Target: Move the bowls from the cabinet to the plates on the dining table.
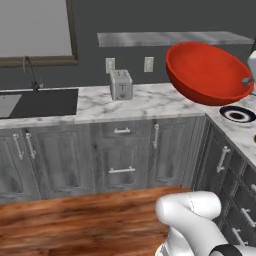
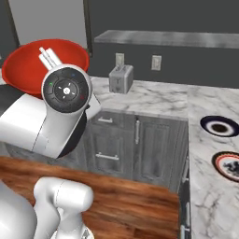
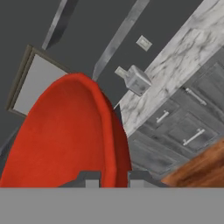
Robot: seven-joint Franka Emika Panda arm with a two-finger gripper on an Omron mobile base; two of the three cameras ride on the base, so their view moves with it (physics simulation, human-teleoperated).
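The bowl (image 1: 207, 72) hangs up in the air above the counter corner, the toaster (image 1: 120, 84) sits on the counter (image 1: 150, 102) to its left with the sink (image 1: 37, 102) further left, and two plates (image 2: 220, 126) lie on the table (image 2: 207, 186) at right.

Even flat light, soft, slightly blurred render

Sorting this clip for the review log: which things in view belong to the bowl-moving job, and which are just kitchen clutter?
Belongs to the job:
- red bowl, held by its rim in the shut tool
- white plate with dark rim
- plate with reddish edge
- marble dining table that carries both plates

Just lying about:
- toaster
- sink
- faucet
- wall outlets
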